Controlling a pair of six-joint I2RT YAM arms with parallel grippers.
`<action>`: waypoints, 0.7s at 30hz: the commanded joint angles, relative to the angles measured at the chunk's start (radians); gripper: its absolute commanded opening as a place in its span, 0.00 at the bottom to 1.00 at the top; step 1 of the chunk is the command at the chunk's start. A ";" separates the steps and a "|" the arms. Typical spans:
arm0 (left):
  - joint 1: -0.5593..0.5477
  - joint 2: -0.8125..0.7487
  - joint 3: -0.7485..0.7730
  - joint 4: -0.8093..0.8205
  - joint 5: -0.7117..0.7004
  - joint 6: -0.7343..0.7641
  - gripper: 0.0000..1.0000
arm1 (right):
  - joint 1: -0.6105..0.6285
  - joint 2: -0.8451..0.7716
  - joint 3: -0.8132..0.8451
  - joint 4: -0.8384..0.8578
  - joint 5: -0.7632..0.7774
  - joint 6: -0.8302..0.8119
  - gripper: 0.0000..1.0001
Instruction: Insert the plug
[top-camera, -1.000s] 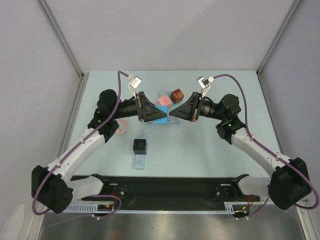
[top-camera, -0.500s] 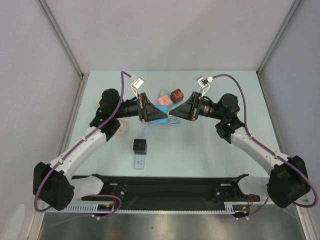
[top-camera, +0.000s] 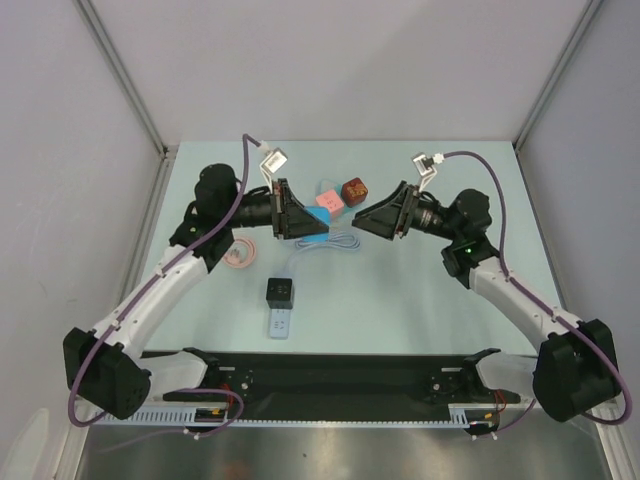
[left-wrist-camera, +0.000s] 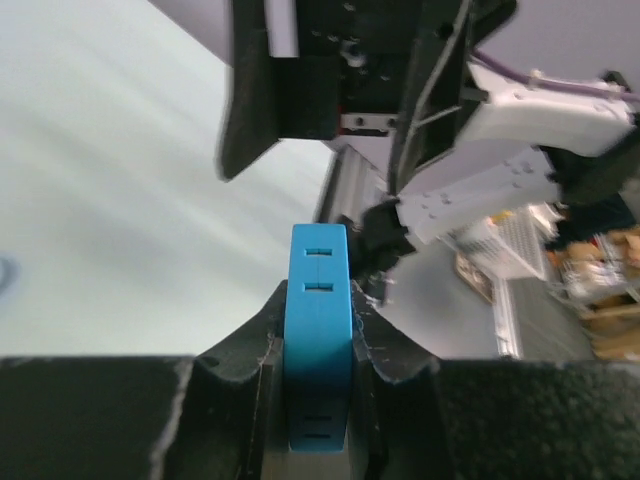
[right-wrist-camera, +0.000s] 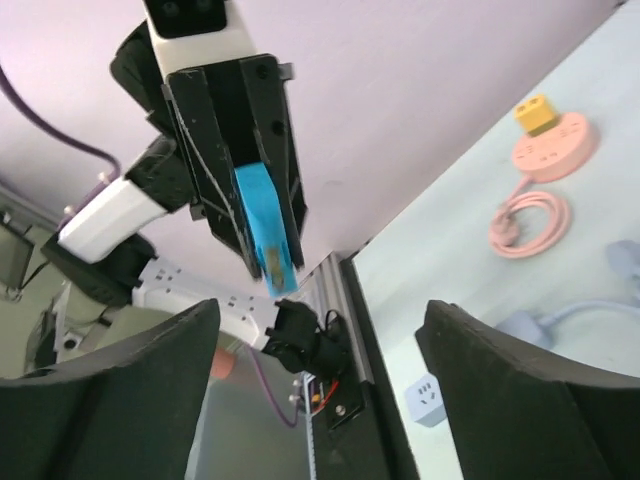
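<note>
Pale green table, grey walls: left gripper clamps the blue plug block raised off the table, presumably presenting it for alignment; right gripper faces it, jaws wide, empty, just apart; pale cable lies beneath

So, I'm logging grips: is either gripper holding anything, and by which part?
The left gripper pinches the blue plug by its two opposite sides, around its middle. The right gripper is open, holding nothing.

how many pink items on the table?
2. A pink square block sits far centre beside the brown cube; a pink round socket hub with coiled cord lies by the left arm, partly hidden.
</note>
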 joint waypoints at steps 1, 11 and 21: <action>0.046 -0.022 0.124 -0.348 -0.087 0.359 0.00 | -0.066 -0.099 -0.017 -0.001 -0.014 0.005 0.91; 0.087 0.184 0.404 -0.902 -1.092 0.983 0.01 | -0.145 -0.246 0.003 -0.374 0.048 -0.231 1.00; 0.266 0.422 0.470 -0.836 -1.151 1.175 0.00 | -0.149 -0.220 -0.006 -0.484 0.047 -0.379 1.00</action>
